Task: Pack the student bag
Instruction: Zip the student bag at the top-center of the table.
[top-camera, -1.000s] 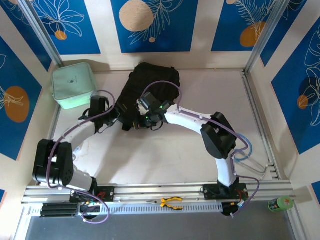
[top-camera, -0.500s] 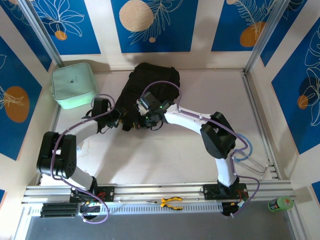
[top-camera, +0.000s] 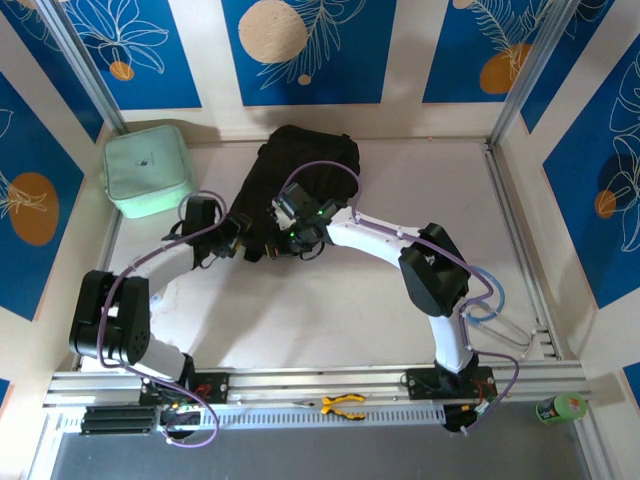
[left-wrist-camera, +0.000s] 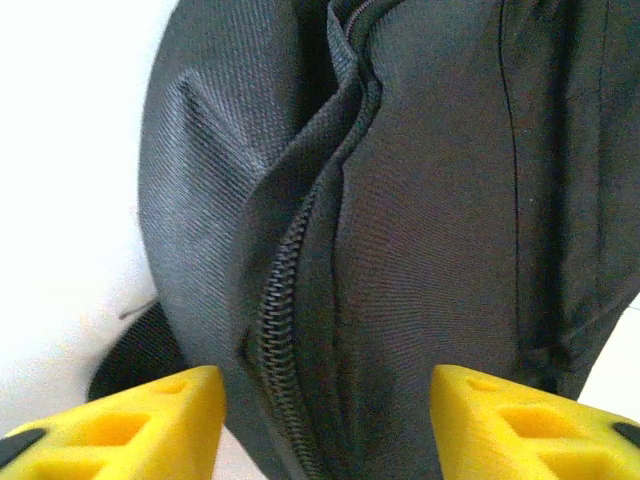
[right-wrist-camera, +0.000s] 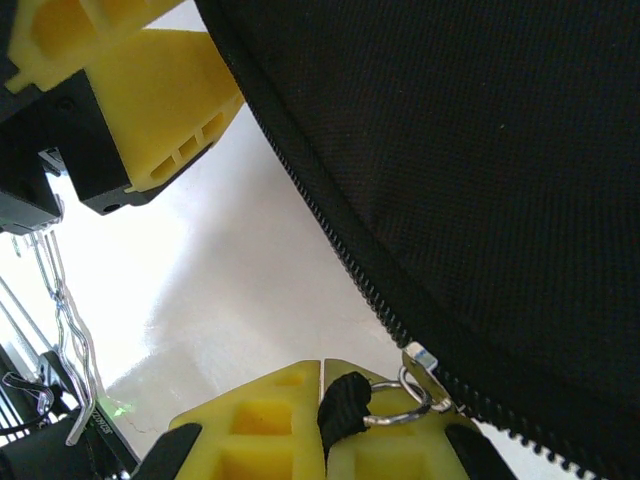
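The student bag (top-camera: 310, 165), a black fabric backpack, lies at the back middle of the table. My left gripper (top-camera: 243, 232) is at its near-left corner. In the left wrist view the left gripper (left-wrist-camera: 328, 420) stands open, with the bag (left-wrist-camera: 430, 200) and its closed zipper (left-wrist-camera: 285, 300) between the yellow fingers. My right gripper (top-camera: 283, 238) is at the bag's near edge. There the right gripper (right-wrist-camera: 322, 375) is shut on the black cord pull (right-wrist-camera: 345, 405), which hangs by a metal ring from the zipper slider (right-wrist-camera: 420, 365). The left gripper's fingers (right-wrist-camera: 170, 110) show close by.
A mint-green zip case (top-camera: 148, 170) sits at the back left corner. Yellow-handled pliers (top-camera: 343, 404) lie on the front rail, and a green bottle (top-camera: 560, 407) stands outside the frame at the right. Bare white table (top-camera: 330, 310) lies in front of the bag.
My left arm has shifted only slightly and its gripper has turned a little, against the bag's corner. The right gripper has kept hold of the zipper pull and barely shifted.
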